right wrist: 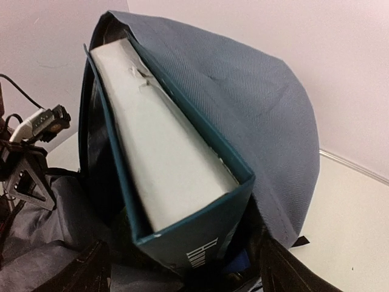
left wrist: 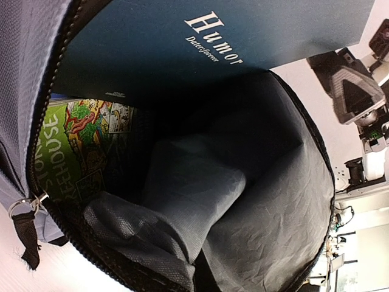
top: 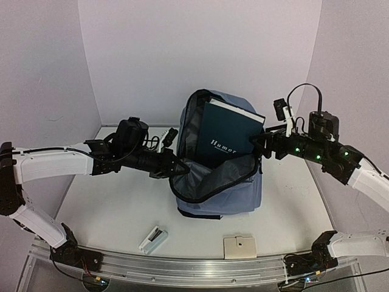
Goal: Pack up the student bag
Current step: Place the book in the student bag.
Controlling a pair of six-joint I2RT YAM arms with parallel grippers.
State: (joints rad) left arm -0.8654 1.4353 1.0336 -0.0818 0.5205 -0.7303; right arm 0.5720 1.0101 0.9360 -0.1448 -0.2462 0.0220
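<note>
Stock as I see it from the remote station:

1. Student bag (top: 219, 182): slate-blue backpack with black lining, standing at the middle of the bench (top: 109, 207) between the two arms. The main compartment is unzipped and its mouth gapes toward the overhead camera, with the front flap slumped forward.
2. Teal hardcover book (top: 228, 134), titled "Humor" in white: set in the main compartment and tilted against the back wall. Its upper part stands clear of the opening, with the pale page block facing the right wrist camera.
3. Green comic-style book (left wrist: 73, 146): deep inside the bag under the teal cover. I see it only from the left wrist, and it is partly hidden.
4. Metal zip pull ring (left wrist: 24, 204) with a black tab: hangs on the outer edge of the opening.
5. Left end effector (top: 172, 164): clenched at the left rim of the bag's mouth. I cannot tell whether fabric is pinched between the fingers.
6. Right end effector (top: 260, 146): released. Its fingers are spread to either side of the teal book's lower right corner, with a gap visible on each side.
7. Small white oblong item (top: 153, 238): lies on the bench in front of the bag, well apart from it.
8. Beige square block (top: 240, 246): sits at the near edge, to the right of the white item
</note>
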